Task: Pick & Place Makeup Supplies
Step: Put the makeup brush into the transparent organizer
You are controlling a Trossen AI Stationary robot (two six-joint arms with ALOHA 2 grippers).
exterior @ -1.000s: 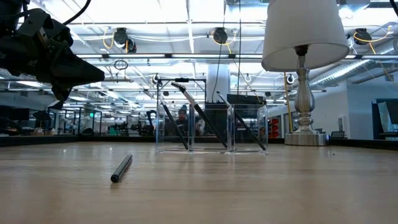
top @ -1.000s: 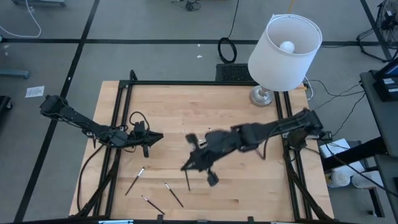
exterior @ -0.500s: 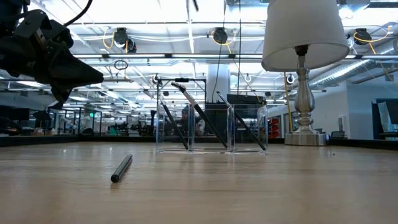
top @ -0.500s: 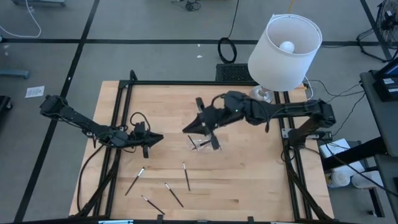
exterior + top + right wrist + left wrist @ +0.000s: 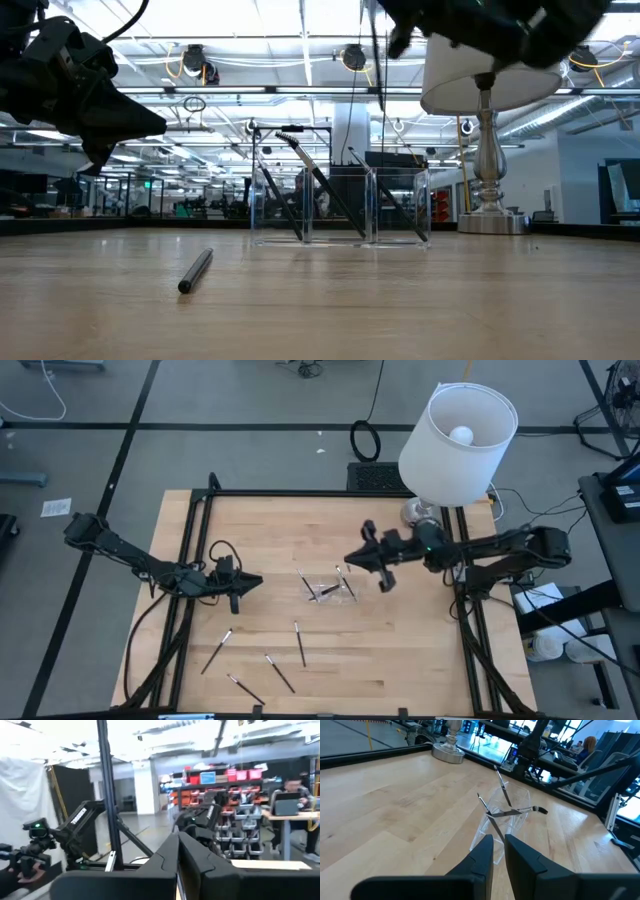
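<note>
High view: right gripper hangs above the wooden table at 3 o'clock of the small clear plastic tray, fingers pressed together, a thin dark stick between them. Left gripper waits at 9 o'clock of the tray, fingers a narrow slit apart, nothing held. Thin dark pencil-like sticks with pale ends: several lean in the tray, count unclear through clear walls; four loose sticks lie on the table at 6 to 7 o'clock of the tray. White-shaded lamp at 1 o'clock. Low view: one loose stick visible, others out of sight; right arm cut off at the top edge.
</note>
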